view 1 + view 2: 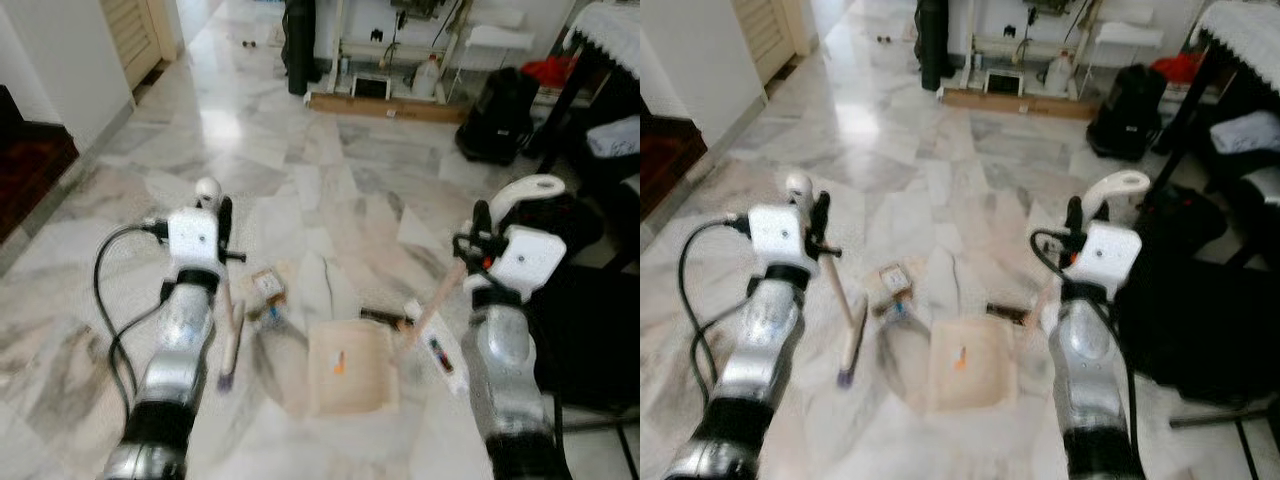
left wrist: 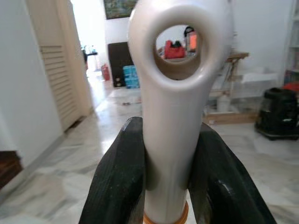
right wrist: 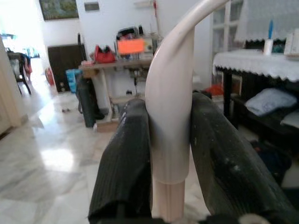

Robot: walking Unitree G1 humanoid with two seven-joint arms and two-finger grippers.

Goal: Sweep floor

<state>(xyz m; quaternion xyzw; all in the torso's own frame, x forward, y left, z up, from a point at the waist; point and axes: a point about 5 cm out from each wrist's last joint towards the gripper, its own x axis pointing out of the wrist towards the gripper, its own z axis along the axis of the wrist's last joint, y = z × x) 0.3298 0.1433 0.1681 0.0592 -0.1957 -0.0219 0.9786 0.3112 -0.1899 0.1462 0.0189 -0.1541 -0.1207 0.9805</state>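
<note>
Spreading under everything is the pale grey-veined marble floor (image 1: pixel 300 170), glossy with window glare. On it, between the two silver arms, lies the cream plastic dustpan (image 1: pixel 348 368), its mouth toward the robot's left and one small orange scrap inside. Its long cream handle (image 1: pixel 437 297) rises to the right gripper (image 3: pixel 170 140), whose black fingers (image 3: pixel 126 158) are clenched on the curved grip. The left gripper (image 2: pixel 166 168) is likewise clamped, on the white loop-ended handle of the long-handled broom (image 1: pixel 228 330); the broom's head hangs just above or on the floor beside the left forearm, which of the two cannot be told.

The litter lies near the pan's far edge: a crumpled tan wrapper (image 1: pixel 268 284), a dark stick-shaped piece (image 1: pixel 385 319), and a long white packet (image 1: pixel 412 309) close to the dustpan's shaft.

The likely step is brushing these bits toward the pan. The risks: the pan's lip may ride above the floor, so scraps slide beneath it; a hard stroke could flick the light wrapper past the pan; and the white packet could slide away.
</note>
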